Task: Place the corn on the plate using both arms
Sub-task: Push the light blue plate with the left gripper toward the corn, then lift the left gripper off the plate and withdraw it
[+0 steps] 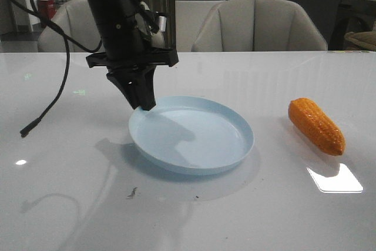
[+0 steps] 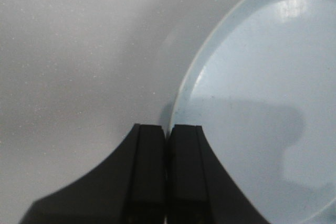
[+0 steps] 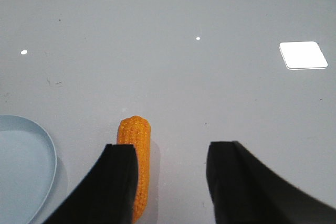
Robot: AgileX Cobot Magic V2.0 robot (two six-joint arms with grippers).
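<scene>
My left fingers point(image 2: 168, 177) are pinched on the far-left rim of the round pale blue plate point(image 1: 194, 145), holding it off the desk. The bumpy orange plastic corn cob point(image 1: 316, 125) lies on the white desk point(image 1: 70, 204) at the plate's three o'clock (untouched); my right fingers point(image 3: 173, 182) hover spread above it.

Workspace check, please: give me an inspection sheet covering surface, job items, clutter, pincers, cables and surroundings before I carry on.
Surface: white glossy table, light glare patches, a small dark speck near the front.
Job's things: blue plate at centre, nothing on it; orange corn lying on the table to its right, apart from it.
Clutter: nothing seen.
Pincers: left pincer shut on the plate's rear-left rim; right pincer open, above the corn, not gripping it.
Cables: black cable hanging from the left arm, its end dangling above the table.
Surroundings: beige chairs behind the table.
</scene>
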